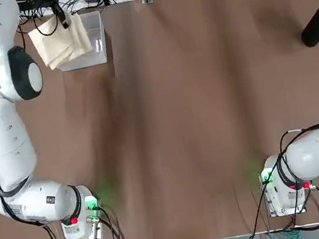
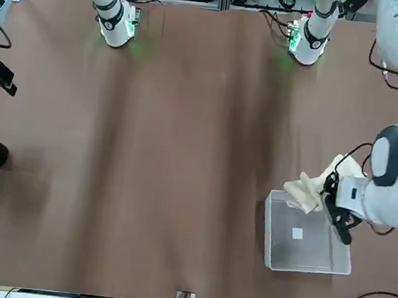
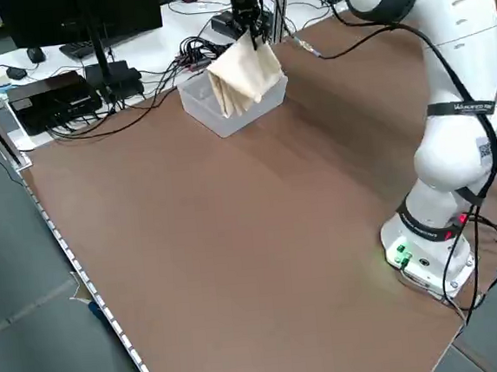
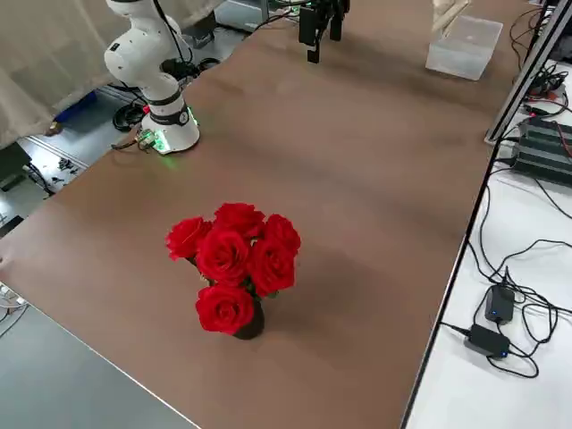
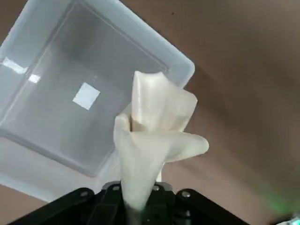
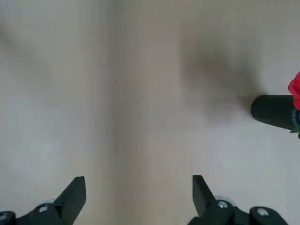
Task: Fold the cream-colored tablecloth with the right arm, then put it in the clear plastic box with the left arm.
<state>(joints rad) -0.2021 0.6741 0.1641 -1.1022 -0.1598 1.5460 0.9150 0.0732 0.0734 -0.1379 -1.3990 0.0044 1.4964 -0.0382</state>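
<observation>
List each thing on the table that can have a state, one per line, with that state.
Cream-colored folded tablecloth: bunched, hanging from the left gripper above the box's near edge, not yet inside.
Clear square plastic box: upright, open-topped, empty but for a white label on its floor.
Left gripper: shut on the tablecloth.
Right gripper: open, empty, above bare table.
Red roses in a dark vase: upright.

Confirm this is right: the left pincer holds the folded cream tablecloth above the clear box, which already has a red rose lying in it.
Not quite. The left pincer does hold the tablecloth above the clear box, but the left wrist view shows only a white label inside.
</observation>
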